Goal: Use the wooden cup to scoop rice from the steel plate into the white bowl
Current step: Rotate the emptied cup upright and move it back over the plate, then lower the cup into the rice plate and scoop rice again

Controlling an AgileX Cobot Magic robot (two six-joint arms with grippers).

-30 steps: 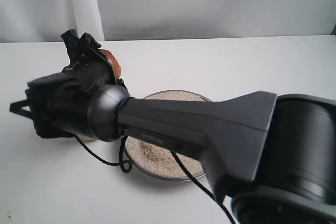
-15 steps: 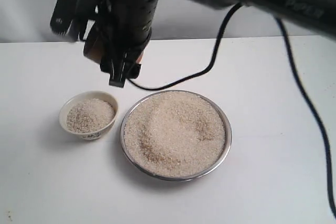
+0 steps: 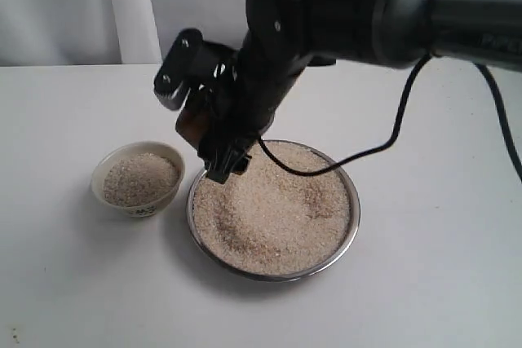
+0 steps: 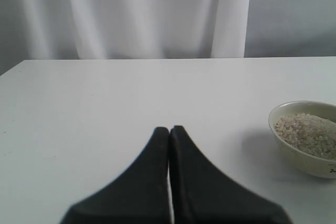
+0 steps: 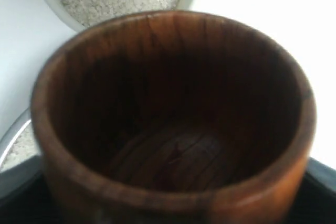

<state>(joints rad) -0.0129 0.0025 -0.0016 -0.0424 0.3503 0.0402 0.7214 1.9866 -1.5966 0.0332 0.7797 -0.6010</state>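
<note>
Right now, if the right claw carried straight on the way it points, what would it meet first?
Probably the steel plate: the right claw, gripping the wooden cup, slants down at its bowl-side edge, where rice lies. Depth is unclear; it might just clear the rim toward the white bowl.

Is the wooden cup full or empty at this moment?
Empty. In the right wrist view the wooden cup shows its bare dark bottom, with no grains inside.

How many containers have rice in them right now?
2: the white bowl, left of the steel plate in the exterior view, and the plate itself. The wooden cup is empty.
</note>
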